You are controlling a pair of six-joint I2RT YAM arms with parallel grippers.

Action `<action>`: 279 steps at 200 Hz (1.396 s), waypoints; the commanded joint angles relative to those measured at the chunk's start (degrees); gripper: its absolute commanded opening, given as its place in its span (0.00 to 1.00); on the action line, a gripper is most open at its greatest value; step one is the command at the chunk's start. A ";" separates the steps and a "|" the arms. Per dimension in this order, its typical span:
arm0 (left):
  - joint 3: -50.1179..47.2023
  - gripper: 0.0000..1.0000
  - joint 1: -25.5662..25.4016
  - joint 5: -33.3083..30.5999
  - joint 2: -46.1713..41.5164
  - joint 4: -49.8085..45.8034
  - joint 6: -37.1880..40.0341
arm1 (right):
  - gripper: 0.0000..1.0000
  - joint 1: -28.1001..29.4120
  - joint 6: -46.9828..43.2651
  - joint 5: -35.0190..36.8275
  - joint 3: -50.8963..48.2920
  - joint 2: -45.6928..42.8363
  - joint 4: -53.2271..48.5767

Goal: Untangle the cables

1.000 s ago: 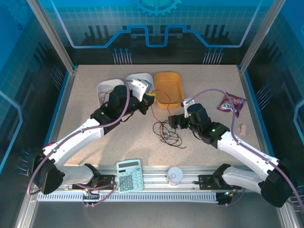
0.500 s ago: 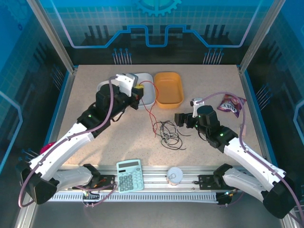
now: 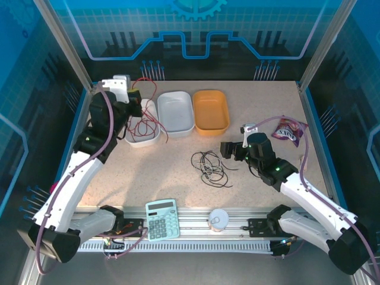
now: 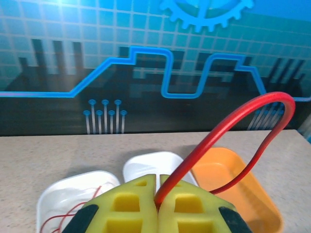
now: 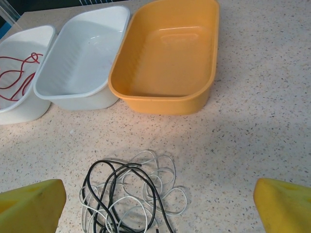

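Note:
My left gripper (image 3: 134, 98) is shut on the red cable (image 3: 145, 122) at the back left, above the left white tray (image 3: 135, 141). The strand hangs down into that tray in loose loops. In the left wrist view the red cable (image 4: 228, 127) arcs up from between the closed yellow fingers (image 4: 131, 208). The black and white cables (image 3: 211, 167) lie tangled in a small pile mid-table. My right gripper (image 3: 229, 151) hovers just right of the pile, open and holding nothing. The right wrist view shows the pile (image 5: 127, 194) between its spread fingertips (image 5: 34, 204).
A second white tray (image 3: 176, 110) and an orange tray (image 3: 211, 110) stand side by side at the back, both without contents. A calculator (image 3: 161, 218) and a white cup (image 3: 218, 219) sit at the near edge. A purple snack packet (image 3: 289, 130) lies far right.
My left arm swung back and left, drawing the red cable out of the pile and over the left white tray. The right gripper backed a little away from the pile.

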 commanded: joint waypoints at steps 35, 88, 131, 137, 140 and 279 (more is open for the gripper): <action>4.39 0.00 5.94 -3.67 6.16 -0.89 2.38 | 1.00 -0.86 1.14 1.36 -1.06 -1.99 -0.80; 5.85 0.00 9.50 -7.00 11.92 -1.19 2.29 | 1.00 -1.01 1.40 1.49 -1.18 -2.21 -1.33; 6.47 0.00 10.68 -10.58 15.02 -2.28 2.95 | 1.00 -1.10 1.47 1.63 -1.34 -2.26 -1.42; 6.35 0.00 10.81 -11.27 15.29 -2.38 3.14 | 1.00 -1.22 1.41 1.67 -1.39 -2.26 -1.36; 6.23 0.00 10.77 -11.54 15.41 -2.45 3.23 | 1.00 -1.23 1.44 1.68 -1.39 -2.26 -1.33; 9.46 0.00 10.86 -16.57 29.03 -7.32 1.58 | 1.00 -1.27 2.03 1.86 -1.39 -1.91 -2.21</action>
